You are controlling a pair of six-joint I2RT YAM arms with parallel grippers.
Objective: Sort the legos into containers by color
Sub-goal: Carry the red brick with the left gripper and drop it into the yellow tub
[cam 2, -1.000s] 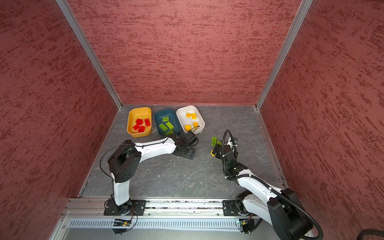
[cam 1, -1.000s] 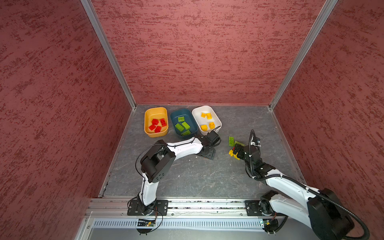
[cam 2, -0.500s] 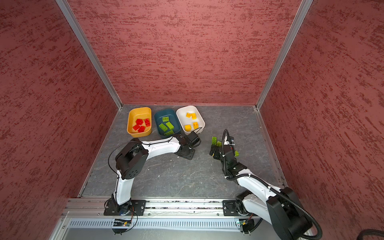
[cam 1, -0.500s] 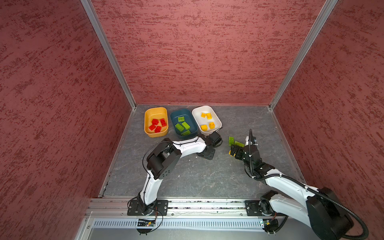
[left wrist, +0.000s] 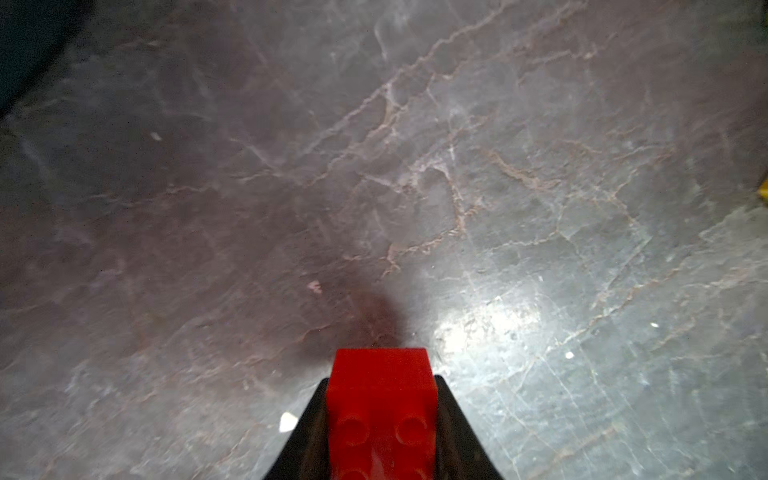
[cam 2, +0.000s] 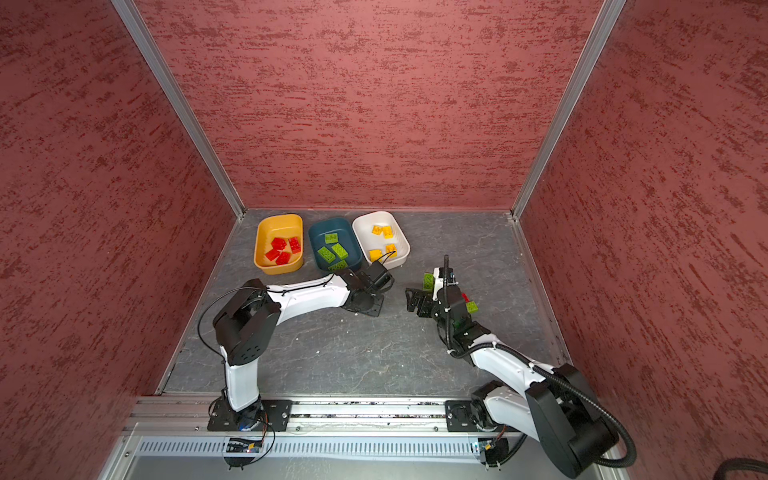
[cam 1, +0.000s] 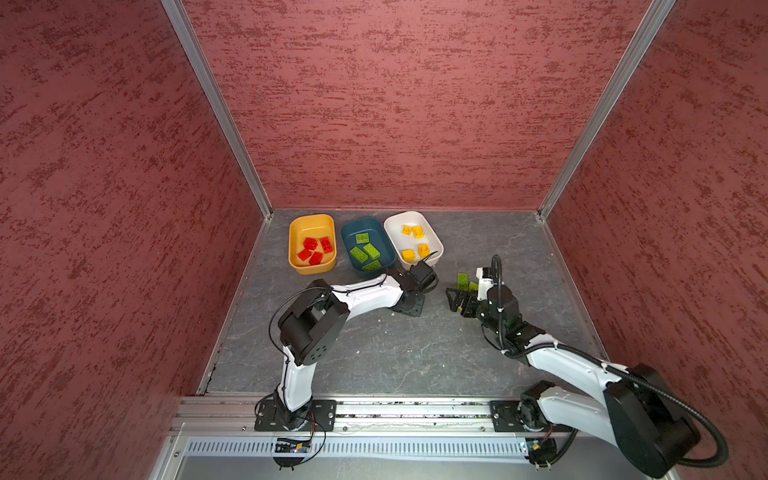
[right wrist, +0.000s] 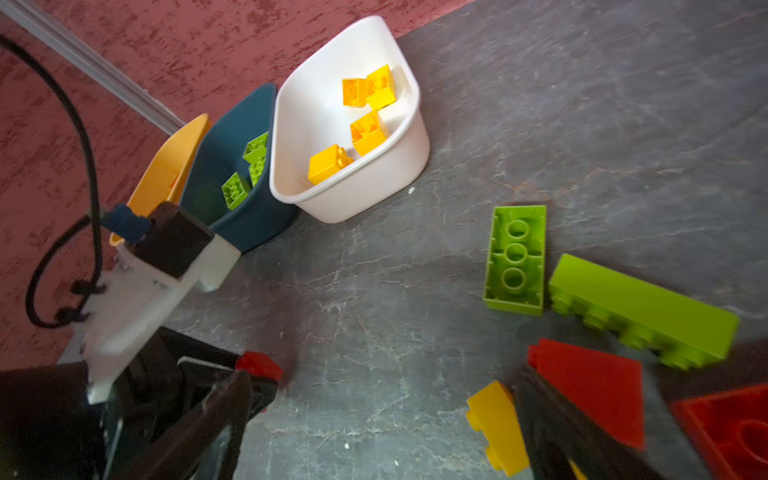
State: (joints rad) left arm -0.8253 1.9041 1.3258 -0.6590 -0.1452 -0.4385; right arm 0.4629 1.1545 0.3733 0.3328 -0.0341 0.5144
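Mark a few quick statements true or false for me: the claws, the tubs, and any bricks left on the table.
1. The left claw is shut on a red brick. True.
2. The right claw grips a green brick. False: its jaws stand wide open, closed on nothing.
3. The mustard tub holds red bricks. True.
4. The white tub holds green bricks. False: it holds yellow bricks; the green bricks are in the teal tub.
5. No bricks remain outside the tubs. False: a loose green brick, a loose red brick and a loose yellow brick lie on the table by the right claw.
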